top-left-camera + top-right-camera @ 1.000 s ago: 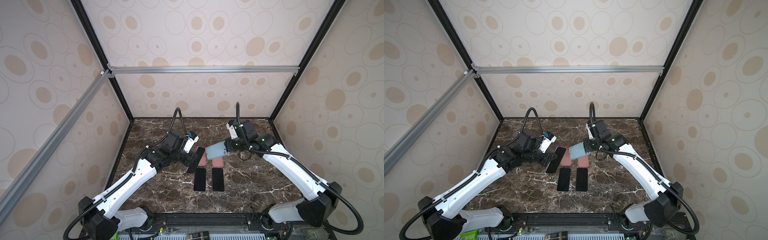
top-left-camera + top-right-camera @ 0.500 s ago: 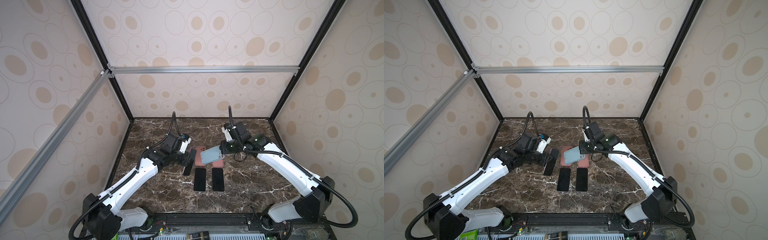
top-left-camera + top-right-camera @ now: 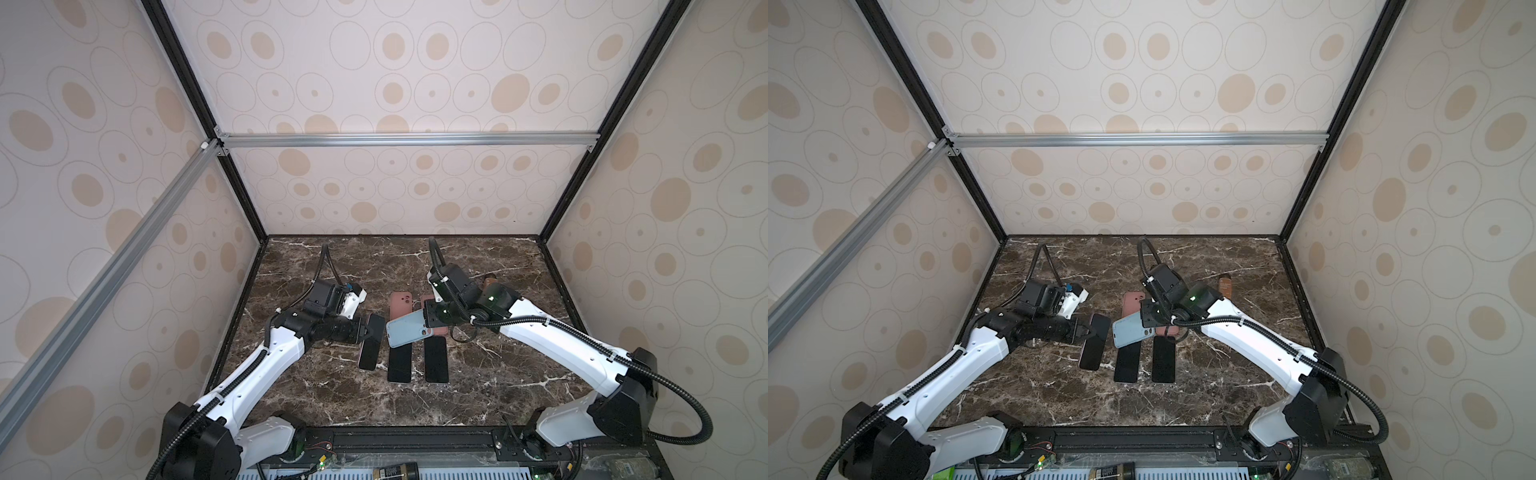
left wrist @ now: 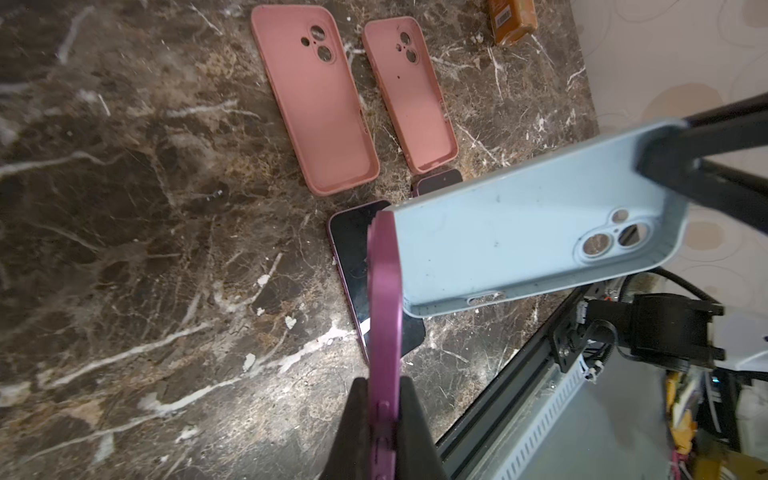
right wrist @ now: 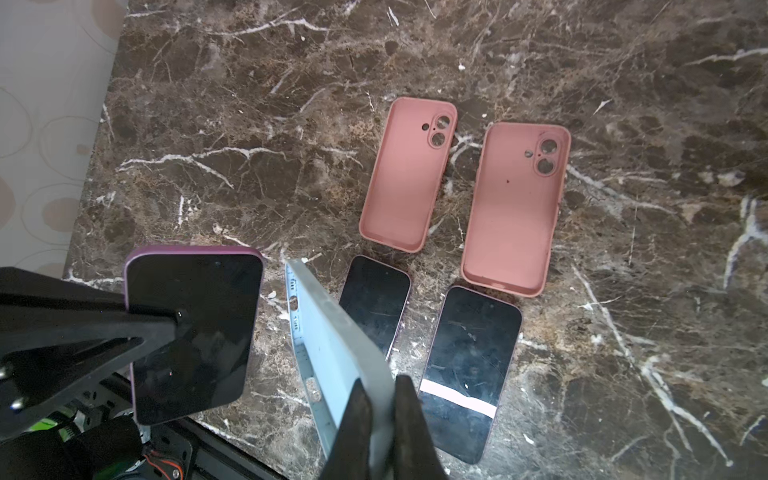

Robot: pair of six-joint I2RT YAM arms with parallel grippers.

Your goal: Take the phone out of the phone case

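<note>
The fingers (image 4: 352, 428) of the left gripper (image 4: 384, 384) are clamped tight on one long side of the phone (image 4: 384, 291), a purple-edged handset with a dark screen. The phone juts away from them, tilted, and is free of its case. The right gripper (image 5: 379, 399) has its fingers (image 5: 353, 432) pinched on the camera end of the blue case (image 5: 332, 345), which sticks out towards the left fingers. The case is empty, and its open end is just beside the phone with a narrow gap between them.

Beneath both pairs of fingers spreads the brown marble table (image 3: 332, 399). Beyond the right fingertips two pink cases (image 5: 409, 174) (image 5: 515, 208) lie side by side, hollow side up. Nearer those fingertips, partly under the blue case, two other phones (image 5: 374, 303) (image 5: 469, 365) lie screen up, each just short of a pink case. Well behind the right fingers, near the wall, lies a small brown bottle (image 3: 1225, 286).
</note>
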